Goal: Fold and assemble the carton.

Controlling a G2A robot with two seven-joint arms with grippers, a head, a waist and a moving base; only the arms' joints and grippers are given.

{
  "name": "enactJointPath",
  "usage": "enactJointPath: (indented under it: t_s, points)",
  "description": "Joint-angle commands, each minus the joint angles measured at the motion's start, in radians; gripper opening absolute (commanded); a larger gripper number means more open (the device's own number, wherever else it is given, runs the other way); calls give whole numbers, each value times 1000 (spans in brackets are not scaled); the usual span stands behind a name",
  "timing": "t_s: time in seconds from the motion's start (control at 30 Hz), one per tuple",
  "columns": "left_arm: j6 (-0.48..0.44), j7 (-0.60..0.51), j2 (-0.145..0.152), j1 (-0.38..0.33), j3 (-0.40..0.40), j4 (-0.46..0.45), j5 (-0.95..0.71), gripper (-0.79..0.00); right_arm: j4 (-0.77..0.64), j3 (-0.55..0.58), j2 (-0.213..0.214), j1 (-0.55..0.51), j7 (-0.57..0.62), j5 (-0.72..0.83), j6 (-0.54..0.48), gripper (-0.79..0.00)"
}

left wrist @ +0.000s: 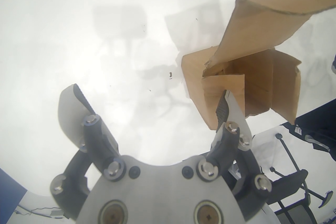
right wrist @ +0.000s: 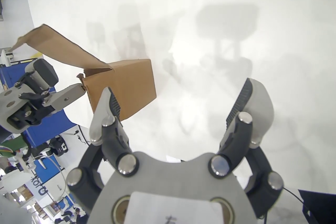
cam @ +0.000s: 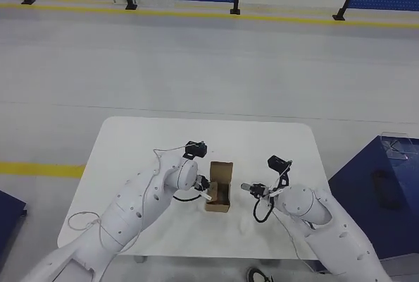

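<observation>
**Fig.: Open carton flanked by two released grippers**

Brown carton is sitting near the centre of the white table, mouth facing up. Its lid flap is standing raised and leaning back toward the table's far side. L gripper is hovering at the carton's left side, jaws spread wide and grasping nothing. One fingertip is meeting a short side flap at the carton's edge, while the other finger is hanging over bare table, apart from the box. R gripper is hanging just beside the carton's opposite side, jaws likewise released and empty. Top view is showing a small gap betw. it and the cardboard.
</observation>
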Motion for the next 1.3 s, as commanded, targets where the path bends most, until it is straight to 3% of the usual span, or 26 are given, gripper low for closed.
enactJointPath:
  t_s: [0.0,0.3,0.83,1.27]
  points:
    - [-1,0,-7,-3,7,21,1,0,6,-19,-5,12,1,-3,-9,0]
    - [-12,13,-31,-13,12,64,-12,0,8,-69,-20,46,13,-14,-23,0]
    - [-24,7,-42,-4,-16,80,9,0,137,-230,-81,168,-3,-53,25,0]
    - [-43,19,-55,-3,-30,104,23,0,181,-263,-110,197,-10,-58,54,0]
